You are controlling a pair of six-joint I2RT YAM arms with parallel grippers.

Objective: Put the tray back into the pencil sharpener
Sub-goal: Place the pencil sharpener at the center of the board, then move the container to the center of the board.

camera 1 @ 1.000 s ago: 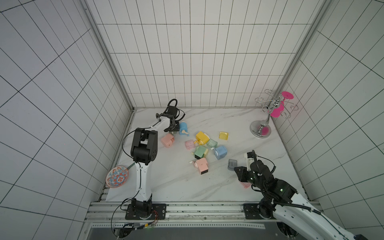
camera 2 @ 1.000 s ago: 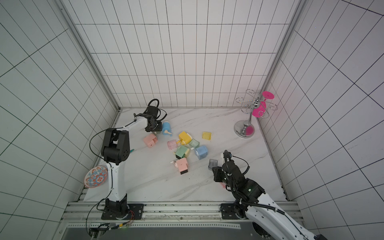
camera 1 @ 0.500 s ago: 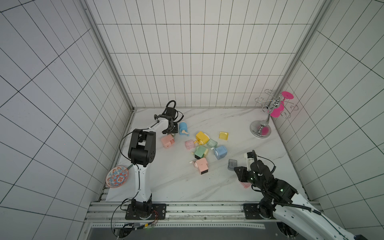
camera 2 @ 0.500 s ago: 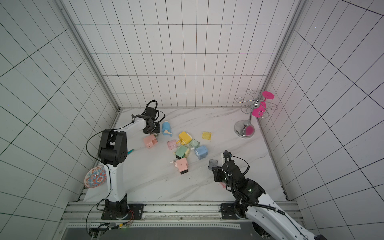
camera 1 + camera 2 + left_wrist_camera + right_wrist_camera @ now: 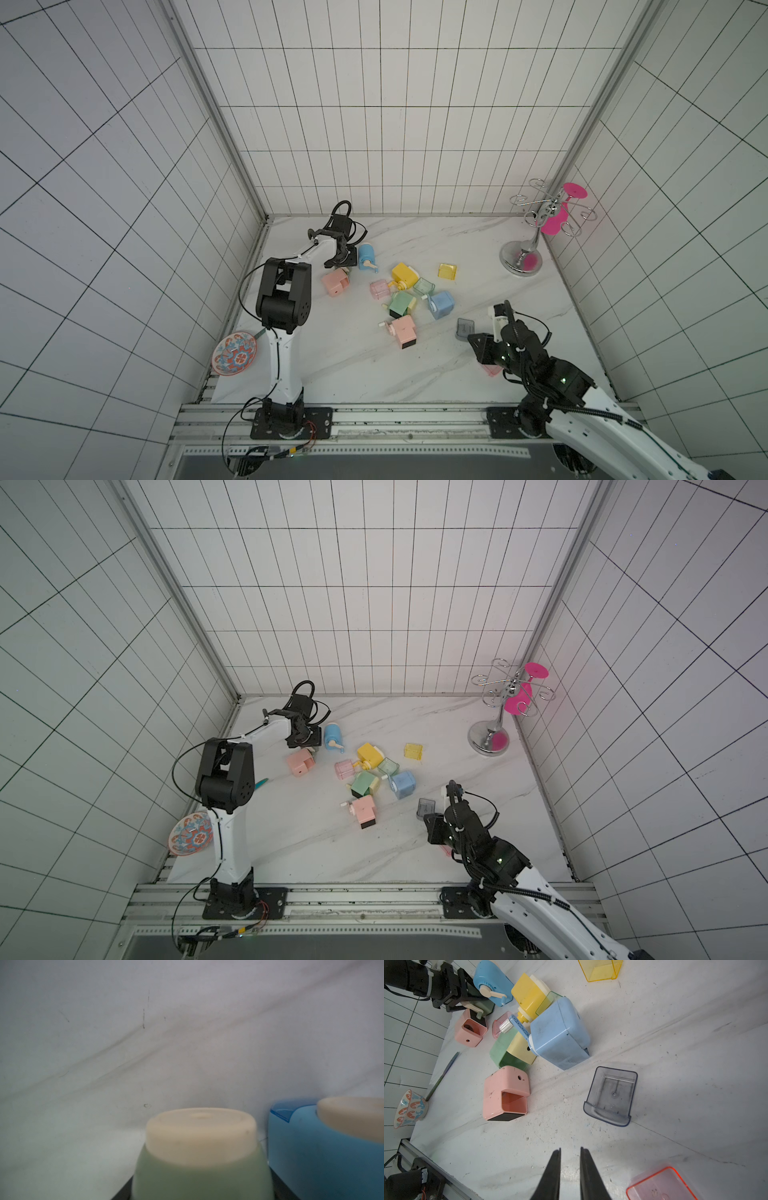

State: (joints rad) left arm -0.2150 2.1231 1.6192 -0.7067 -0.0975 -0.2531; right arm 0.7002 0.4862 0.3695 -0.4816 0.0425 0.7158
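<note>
Nearby, the right tool (image 5: 570, 1148) — black, tapered, barely apart, empty — faces a smoky translucent squarish tray (image 5: 612, 1093).

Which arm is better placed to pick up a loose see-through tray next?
Probably right. The right hand hangs empty beside the smoky grey clear plastic tray and the red clear plastic tray; the left hand is far off by the back wall.

1. No word, brand or number can be read on the sharpeners (image 5: 505, 1093), the trays (image 5: 611, 1095) or the table (image 5: 675, 1064).
2. A white patch (image 5: 498, 321) on the right arm (image 5: 582, 399) shows dark marks, too small to read.
3. The bowl (image 5: 410, 1108) carries only ornament.
</note>
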